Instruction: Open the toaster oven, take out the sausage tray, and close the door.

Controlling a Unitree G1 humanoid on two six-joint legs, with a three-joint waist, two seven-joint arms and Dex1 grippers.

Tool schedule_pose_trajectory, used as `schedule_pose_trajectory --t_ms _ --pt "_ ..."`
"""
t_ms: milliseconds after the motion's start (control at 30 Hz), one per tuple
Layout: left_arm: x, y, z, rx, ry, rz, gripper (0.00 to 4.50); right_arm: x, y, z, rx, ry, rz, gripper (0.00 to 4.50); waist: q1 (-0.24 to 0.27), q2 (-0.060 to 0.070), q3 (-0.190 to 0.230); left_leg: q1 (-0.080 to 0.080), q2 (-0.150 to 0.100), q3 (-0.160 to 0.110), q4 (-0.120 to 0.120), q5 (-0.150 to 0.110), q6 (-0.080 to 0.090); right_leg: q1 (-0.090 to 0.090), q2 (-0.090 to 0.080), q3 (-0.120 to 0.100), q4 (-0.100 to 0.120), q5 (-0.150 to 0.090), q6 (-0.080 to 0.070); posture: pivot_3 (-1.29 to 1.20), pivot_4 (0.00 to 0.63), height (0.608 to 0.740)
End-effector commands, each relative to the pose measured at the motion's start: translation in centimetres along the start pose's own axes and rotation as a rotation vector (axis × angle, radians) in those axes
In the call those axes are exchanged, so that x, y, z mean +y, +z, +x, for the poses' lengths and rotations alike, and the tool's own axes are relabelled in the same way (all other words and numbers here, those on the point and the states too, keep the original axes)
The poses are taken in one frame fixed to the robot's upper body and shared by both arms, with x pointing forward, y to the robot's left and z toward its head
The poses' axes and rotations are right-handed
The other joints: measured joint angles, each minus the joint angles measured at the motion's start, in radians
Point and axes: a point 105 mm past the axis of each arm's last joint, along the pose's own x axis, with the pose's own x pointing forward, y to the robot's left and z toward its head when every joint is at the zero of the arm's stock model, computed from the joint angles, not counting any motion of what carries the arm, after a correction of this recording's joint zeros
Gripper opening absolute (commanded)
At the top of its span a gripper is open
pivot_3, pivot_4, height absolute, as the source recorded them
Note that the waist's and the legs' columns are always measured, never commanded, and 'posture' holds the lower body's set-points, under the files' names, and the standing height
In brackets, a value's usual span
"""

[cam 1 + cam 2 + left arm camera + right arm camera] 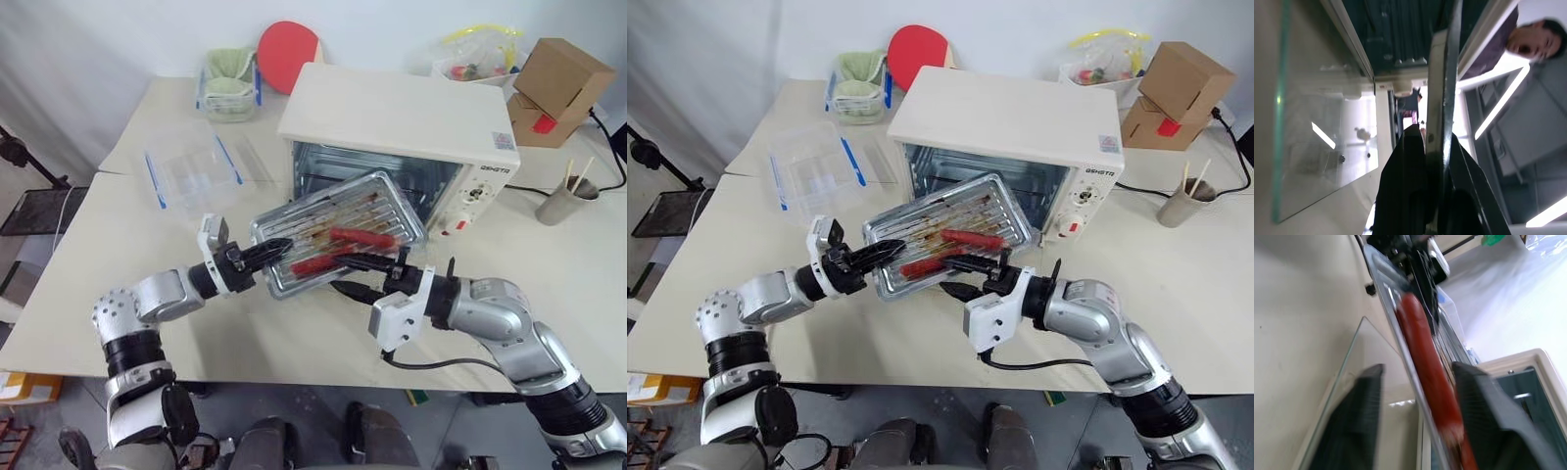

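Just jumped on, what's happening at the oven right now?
The toaster oven stands open. The sausage tray is out in front of it, above the lowered door. The left gripper is shut on the tray's near-left edge. The right gripper, fingers open, sits around the tray's front edge.
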Motion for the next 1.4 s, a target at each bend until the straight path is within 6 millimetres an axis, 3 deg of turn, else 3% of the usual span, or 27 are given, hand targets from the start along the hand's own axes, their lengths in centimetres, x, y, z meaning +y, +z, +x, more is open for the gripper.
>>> schedule_pose_trajectory --t_ms 33,167,333,433,600,700,833,967,1033,1200,1400 --pt "-0.8 0.1 -1.0 -0.063 -0.007 -0.012 0.0 -0.2 1.0 -1.1 -0.057 0.008 0.008 3.68 0.0 0.0 0.0 0.0 0.0 0.0 0.0 0.0 0.0 0.0 0.0 0.0 0.0 0.0 0.0 0.0 0.15 0.74" --pt "-0.1 -0.1 -3.7 -0.133 0.041 -0.004 0.0 0.3 1.2 -2.6 -0.08 0.032 0.089 3.81 0.001 0.0 0.0 0.0 -0.001 0.0 0.0 0.0 0.0 0.0 0.0 0.0 0.0 0.0 0.0 0.0 0.15 0.74" --pt "0.7 -0.1 -7.4 -0.218 0.098 0.001 0.0 0.0 -0.4 -5.2 -0.033 -0.002 0.193 3.65 0.0 0.0 0.0 0.002 0.0 0.001 0.0 0.0 0.0 0.002 0.001 0.001 0.0 0.0 -0.001 0.0 0.15 0.74" --pt "0.7 -0.3 -9.7 -0.266 0.12 0.008 0.0 -0.2 -1.8 -7.2 0.015 -0.037 0.27 2.88 -0.001 0.0 0.0 0.006 0.0 0.002 -0.002 0.0 0.0 0.005 0.001 0.001 -0.001 -0.001 -0.002 0.0 0.15 0.74" --pt "-0.4 -0.1 -13.5 -0.396 0.106 0.057 0.0 1.1 -4.5 -10.2 0.122 0.018 0.467 1.11 -0.001 0.0 0.0 0.013 0.003 0.001 -0.004 -0.002 -0.003 0.014 0.0 0.001 -0.007 -0.002 -0.003 0.0 0.15 0.74" --pt "-0.3 -0.9 -15.1 -0.466 0.131 0.064 0.0 1.0 -6.3 -11.3 0.166 -0.046 0.607 0.07 -0.001 0.0 0.0 0.013 0.004 0.001 -0.003 -0.003 -0.004 0.014 -0.004 0.001 -0.006 -0.002 -0.004 0.0 0.15 0.74" --pt "0.4 -2.2 -16.3 -0.573 0.155 0.044 0.0 3.4 -8.2 -12.3 0.202 -0.002 0.735 0.03 0.002 0.0 0.0 0.014 0.002 0.001 -0.004 -0.003 -0.003 0.013 -0.009 -0.001 -0.009 -0.003 -0.006 0.0 0.15 0.74" --pt "1.0 -3.5 -16.7 -0.706 0.163 0.012 0.0 5.9 -10.7 -12.0 0.254 0.02 0.875 0.03 -0.002 0.0 0.0 0.014 0.001 0.001 -0.003 -0.004 -0.003 0.014 -0.011 -0.002 -0.01 -0.003 -0.006 0.0 0.15 0.74" --pt "0.9 -3.9 -16.4 -0.748 0.164 0.009 0.0 6.2 -11.4 -11.7 0.245 0.023 0.901 0.03 -0.002 0.0 0.0 0.014 0.001 0.001 -0.003 -0.004 -0.003 0.014 -0.012 -0.002 -0.01 -0.003 -0.006 0.0 0.15 0.74" --pt "0.4 -4.4 -15.6 -0.789 0.165 0.016 0.0 5.6 -11.2 -10.5 0.171 0.044 0.889 0.03 0.001 0.0 0.0 0.013 0.001 0.001 -0.003 -0.004 -0.003 0.013 -0.012 -0.002 -0.011 -0.003 -0.006 0.0 0.15 0.74" --pt "0.3 -4.6 -15.3 -0.812 0.176 0.011 0.0 2.5 -9.3 -9.5 0.014 -0.016 0.952 0.03 0.0 0.0 0.0 0.013 0.001 0.001 -0.004 -0.004 -0.003 0.013 -0.012 -0.002 -0.011 -0.003 -0.006 0.0 0.15 0.74"
